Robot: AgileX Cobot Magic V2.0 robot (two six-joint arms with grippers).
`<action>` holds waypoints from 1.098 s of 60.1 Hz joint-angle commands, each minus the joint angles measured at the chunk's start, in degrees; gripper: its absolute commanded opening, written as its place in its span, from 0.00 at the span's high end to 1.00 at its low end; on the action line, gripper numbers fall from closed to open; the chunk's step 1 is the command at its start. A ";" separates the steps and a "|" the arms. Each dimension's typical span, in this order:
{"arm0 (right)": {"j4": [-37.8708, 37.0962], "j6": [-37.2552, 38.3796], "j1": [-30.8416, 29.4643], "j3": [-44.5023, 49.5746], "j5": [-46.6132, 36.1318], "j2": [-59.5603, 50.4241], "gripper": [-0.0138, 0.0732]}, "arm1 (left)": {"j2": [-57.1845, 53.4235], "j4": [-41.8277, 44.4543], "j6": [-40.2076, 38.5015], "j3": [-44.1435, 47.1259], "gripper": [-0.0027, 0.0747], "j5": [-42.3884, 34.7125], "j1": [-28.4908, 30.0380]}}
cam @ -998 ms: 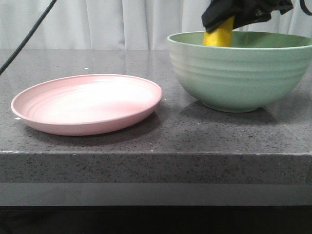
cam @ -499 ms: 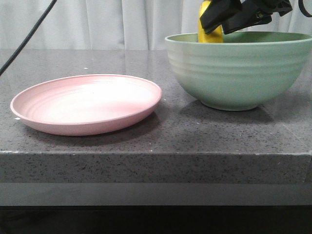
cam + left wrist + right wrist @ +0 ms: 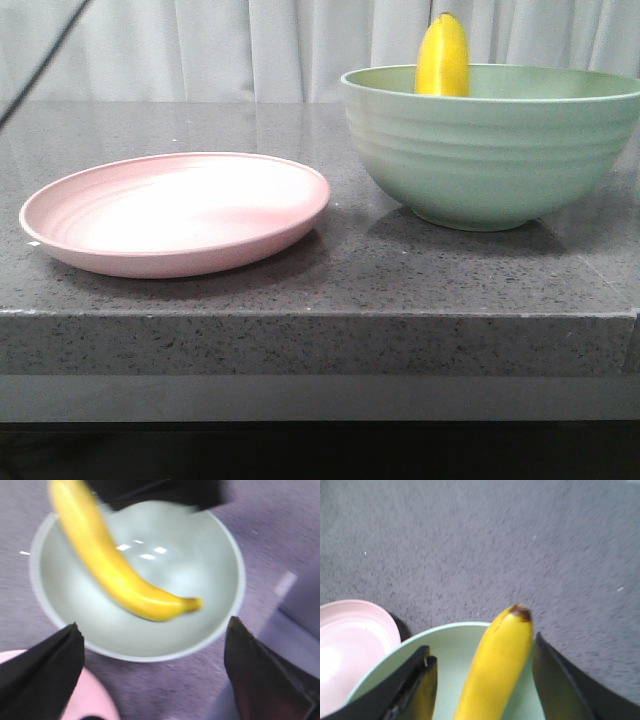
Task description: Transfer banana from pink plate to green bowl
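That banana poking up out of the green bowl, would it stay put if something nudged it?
Probably not. The banana stands steeply against the green bowl, one end above the rim, so a nudge would likely slide it down. Its skin looks smooth and the bowl's inside glossy, giving little grip. Its curve suggests it would rock.

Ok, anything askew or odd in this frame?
Only the banana: it isn't lying flat but stands propped in the green bowl, its end sticking up above the rim. The right gripper is open with fingers either side of it, not touching. The pink plate sits bare and level. Nothing spilled or damaged.
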 commanded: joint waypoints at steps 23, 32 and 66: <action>1.81 0.32 -2.06 9.81 -2.12 -26.14 0.87 | -18.80 4.72 -1.18 5.64 0.77 -4.54 18.90; 4.80 0.32 -2.06 17.49 -4.12 -34.27 0.92 | -25.86 4.72 -1.18 14.17 0.98 -9.61 20.14; 10.53 0.15 -2.06 47.36 -11.56 -71.30 0.92 | -61.94 3.85 -1.18 51.84 0.99 -18.75 20.14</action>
